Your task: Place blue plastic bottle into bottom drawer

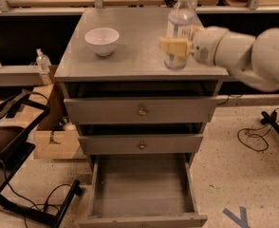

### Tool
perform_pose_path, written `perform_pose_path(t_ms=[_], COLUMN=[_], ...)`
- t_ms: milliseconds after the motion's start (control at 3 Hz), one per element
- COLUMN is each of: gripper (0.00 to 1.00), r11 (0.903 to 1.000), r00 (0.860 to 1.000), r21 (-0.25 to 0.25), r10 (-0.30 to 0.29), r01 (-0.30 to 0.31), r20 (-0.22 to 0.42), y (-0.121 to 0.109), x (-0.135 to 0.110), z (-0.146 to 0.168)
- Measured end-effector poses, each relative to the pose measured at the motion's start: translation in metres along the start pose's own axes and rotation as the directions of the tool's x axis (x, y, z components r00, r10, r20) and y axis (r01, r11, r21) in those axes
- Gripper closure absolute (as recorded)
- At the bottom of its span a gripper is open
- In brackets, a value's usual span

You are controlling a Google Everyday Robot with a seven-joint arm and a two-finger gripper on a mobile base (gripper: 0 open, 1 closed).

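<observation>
The blue plastic bottle (179, 28), clear with a white cap and pale label, is upright and held over the front right of the grey cabinet top (134, 51). My gripper (175, 48) comes in from the right on the white arm (244, 53) and is shut on the bottle's lower middle. The bottom drawer (143, 189) is pulled wide open below, with a plain grey inside and nothing in it.
A white bowl (102, 40) sits on the cabinet top at the left. The two upper drawers (142, 110) stand slightly open. A small pump-top bottle (43, 61) is on a shelf at left. A cardboard box (54, 137) and black frame (16, 141) stand at the left, cables on the floor.
</observation>
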State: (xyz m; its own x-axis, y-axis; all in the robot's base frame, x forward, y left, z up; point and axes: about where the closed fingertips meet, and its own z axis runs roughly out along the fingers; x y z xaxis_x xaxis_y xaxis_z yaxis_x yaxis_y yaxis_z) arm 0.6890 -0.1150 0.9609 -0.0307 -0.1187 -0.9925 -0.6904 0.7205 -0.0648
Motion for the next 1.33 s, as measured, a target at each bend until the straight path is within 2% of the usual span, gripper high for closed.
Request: perform_pose_path(t_ms=[333, 667, 1000, 1333], gripper=[1.0, 1.0, 1.0, 1.0], r11=[0.9964, 0.9862, 0.9777, 0.9768], r00=[0.999, 0.999, 0.998, 0.998], r21=[-0.08, -0.165, -0.21, -0.214], r10=[0.031, 0.011, 0.017, 0.019], r01=[-0.029, -0.002, -0.004, -0.006], r20=[0.015, 0.051, 0.058, 0.059], y=[0.043, 0.08, 0.098, 0.099], x=[0.066, 0.119, 0.166, 0.171], z=[-0.025, -0.053, -0.063, -0.063])
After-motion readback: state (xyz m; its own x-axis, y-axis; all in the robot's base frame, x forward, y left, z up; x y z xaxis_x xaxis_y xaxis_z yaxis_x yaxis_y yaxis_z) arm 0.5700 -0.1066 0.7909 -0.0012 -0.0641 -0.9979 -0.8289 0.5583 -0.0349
